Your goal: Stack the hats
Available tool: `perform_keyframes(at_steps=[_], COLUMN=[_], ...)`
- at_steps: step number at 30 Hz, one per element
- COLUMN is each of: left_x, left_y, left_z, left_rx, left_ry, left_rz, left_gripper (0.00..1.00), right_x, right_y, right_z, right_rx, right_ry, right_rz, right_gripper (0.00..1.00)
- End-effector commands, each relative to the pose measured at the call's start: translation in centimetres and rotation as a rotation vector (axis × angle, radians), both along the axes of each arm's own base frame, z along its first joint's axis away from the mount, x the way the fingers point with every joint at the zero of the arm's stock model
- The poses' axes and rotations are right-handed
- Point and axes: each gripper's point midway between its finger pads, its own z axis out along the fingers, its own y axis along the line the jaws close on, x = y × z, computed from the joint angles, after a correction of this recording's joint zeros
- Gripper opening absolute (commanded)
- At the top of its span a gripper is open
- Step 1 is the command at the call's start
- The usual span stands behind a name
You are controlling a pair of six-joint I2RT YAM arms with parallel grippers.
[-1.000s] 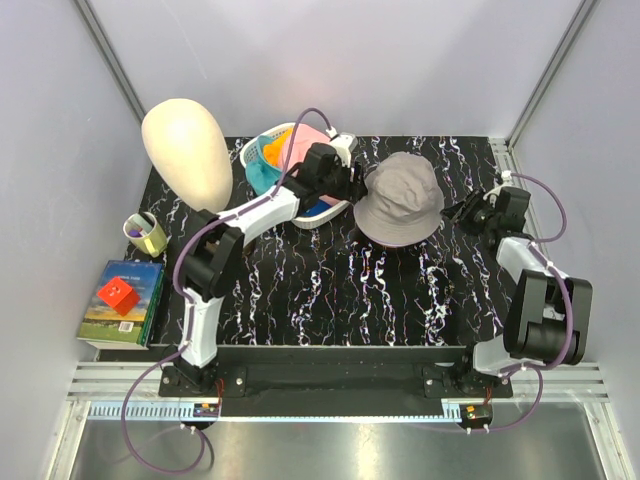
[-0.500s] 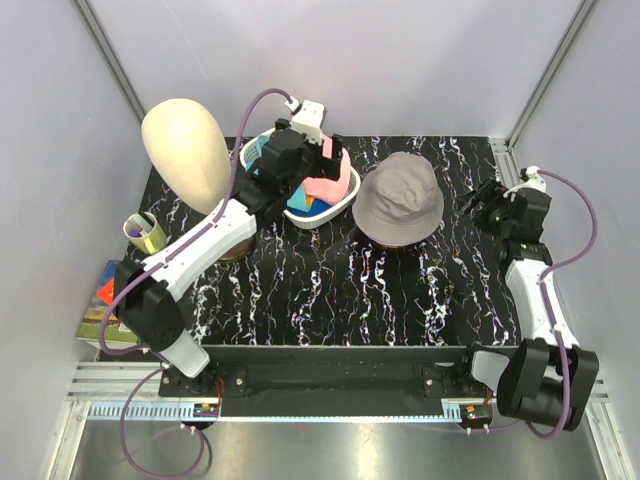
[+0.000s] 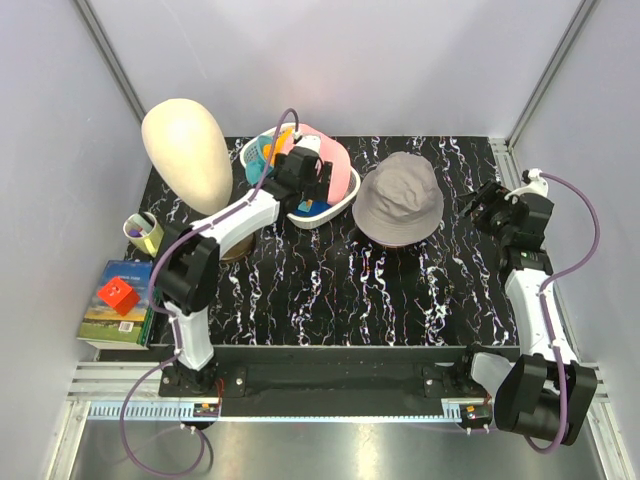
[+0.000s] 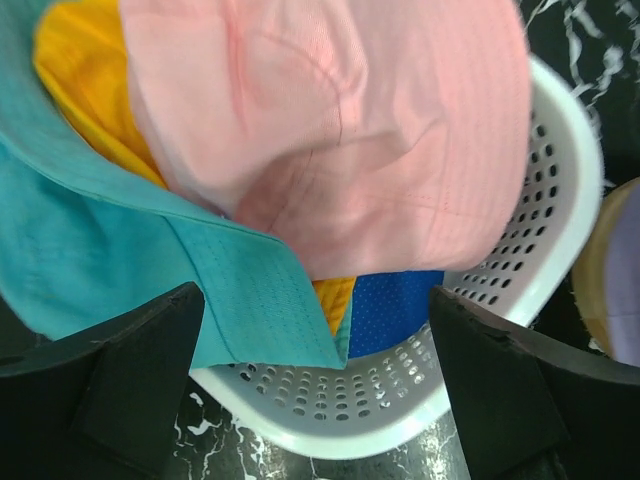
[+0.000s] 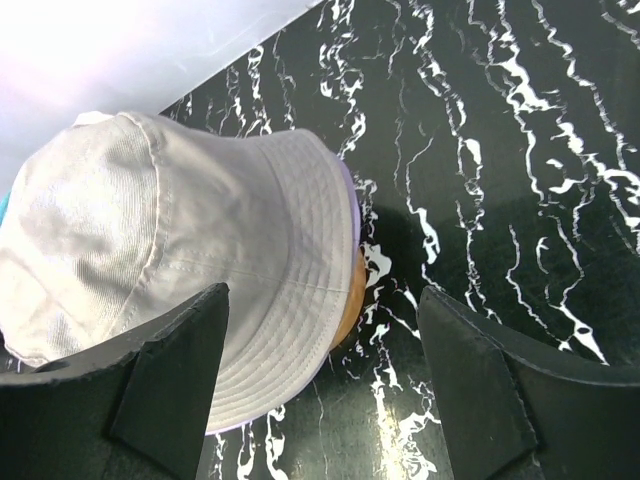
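A lavender-grey bucket hat (image 3: 400,197) (image 5: 170,250) lies crown up on the black marbled table, with an orange-tan wooden base (image 5: 350,298) showing beneath it. A white perforated basket (image 3: 338,208) (image 4: 545,230) holds a pink hat (image 3: 338,172) (image 4: 330,130), a teal hat (image 4: 90,240), an orange-yellow hat (image 4: 80,80) and a royal-blue hat (image 4: 400,310). My left gripper (image 3: 318,182) (image 4: 320,400) hovers open over the basket's near rim, nothing between its fingers. Open and empty as well, my right gripper (image 3: 480,205) (image 5: 325,390) stands just right of the lavender hat's brim.
A cream mannequin head (image 3: 187,150) stands at the back left. A yellow cup holding purple things and a book with a red cube (image 3: 118,298) sit along the left edge. The metal frame rail (image 3: 510,160) borders the table on the right.
Both grippers have opened. The left one moved from the lavender hat's left side to the basket. The right one backed off to the right of the hat's brim.
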Motion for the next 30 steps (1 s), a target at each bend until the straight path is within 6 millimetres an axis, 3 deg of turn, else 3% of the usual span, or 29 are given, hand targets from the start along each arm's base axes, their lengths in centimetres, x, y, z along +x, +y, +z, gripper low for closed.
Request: perform_keyframes(at_steps=[1,5,12,15,21,23,26,29,30], left_x=[1.7,2.0,2.3,2.2,2.0,2.0,1.6,1.0,0.8], left_y=[0.2,-0.2,1.6,2.4,3.6,3.7,4.1,4.5,4.8], left_z=[-0.4,-2.2,-3.1,-3.6,-3.3,-3.4,-2.7,-1.2,0.2], left_rx=[-0.076,-0.081,-0.032,-0.009,0.002,0.005,0.001,-0.005,-0.012], left_ry=[-0.005,0.018,0.009,0.015,0.004,0.008,-0.006,-0.032,-0.055], left_rz=[0.055,0.048,0.111,0.127,0.139,0.136,0.144,0.151,0.156], left_gripper=[0.94,0.87,0.6,0.54,0.26,0.12,0.01,0.01,0.01], right_x=[0.5,0.5,0.6,0.6,0.5,0.5,0.5,0.5,0.5], right_y=[0.2,0.2,0.3,0.4,0.4,0.4,0.4,0.5,0.5], right_z=[1.1,1.1,0.9,0.8,0.8,0.8,0.9,0.8,0.8], right_rx=[-0.012,-0.012,-0.01,-0.009,-0.007,-0.009,-0.009,-0.007,-0.006], right_ry=[-0.058,-0.06,-0.056,-0.056,-0.055,-0.056,-0.058,-0.054,-0.055], right_rz=[0.027,0.027,0.032,0.036,0.041,0.041,0.04,0.045,0.045], right_gripper=[0.84,0.84,0.84,0.84,0.84,0.84,0.84,0.84,0.84])
